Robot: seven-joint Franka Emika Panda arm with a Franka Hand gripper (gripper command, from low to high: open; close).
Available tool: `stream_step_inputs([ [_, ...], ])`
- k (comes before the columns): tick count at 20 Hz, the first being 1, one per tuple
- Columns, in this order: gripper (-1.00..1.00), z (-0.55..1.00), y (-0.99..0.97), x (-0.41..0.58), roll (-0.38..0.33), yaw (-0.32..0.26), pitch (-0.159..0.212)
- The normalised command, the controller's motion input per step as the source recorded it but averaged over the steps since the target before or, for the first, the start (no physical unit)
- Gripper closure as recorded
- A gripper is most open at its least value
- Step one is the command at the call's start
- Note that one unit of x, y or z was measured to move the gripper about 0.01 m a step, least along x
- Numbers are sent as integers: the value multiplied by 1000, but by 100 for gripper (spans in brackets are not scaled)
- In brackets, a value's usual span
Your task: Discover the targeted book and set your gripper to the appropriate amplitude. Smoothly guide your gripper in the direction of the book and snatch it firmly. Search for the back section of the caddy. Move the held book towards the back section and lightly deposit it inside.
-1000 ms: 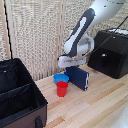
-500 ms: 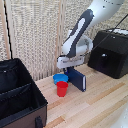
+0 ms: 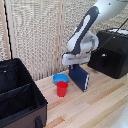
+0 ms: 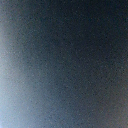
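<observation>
Gripper: the gripper [image 3: 75,64] sits at the top edge of the book [image 3: 80,77]; the jaws grip it.
Book: tilted on the bench [image 3: 95,107], beside a blue bowl [image 3: 61,78] and red cup [image 3: 62,88].
Caddy: the caddy [image 3: 20,100] stands well apart, at the exterior view's left.
Wrist view: a dark blue blur.
</observation>
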Motion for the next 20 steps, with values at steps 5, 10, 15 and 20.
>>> stream_step_inputs([
  [5, 100, 971, -298, 359, -41, -208, 48],
  [10, 100, 677, 38, 320, -39, -250, 8],
  [15, 100, 647, 11, 71, 6, -314, 0],
  [20, 100, 587, 0, 0, 87, -336, 0],
])
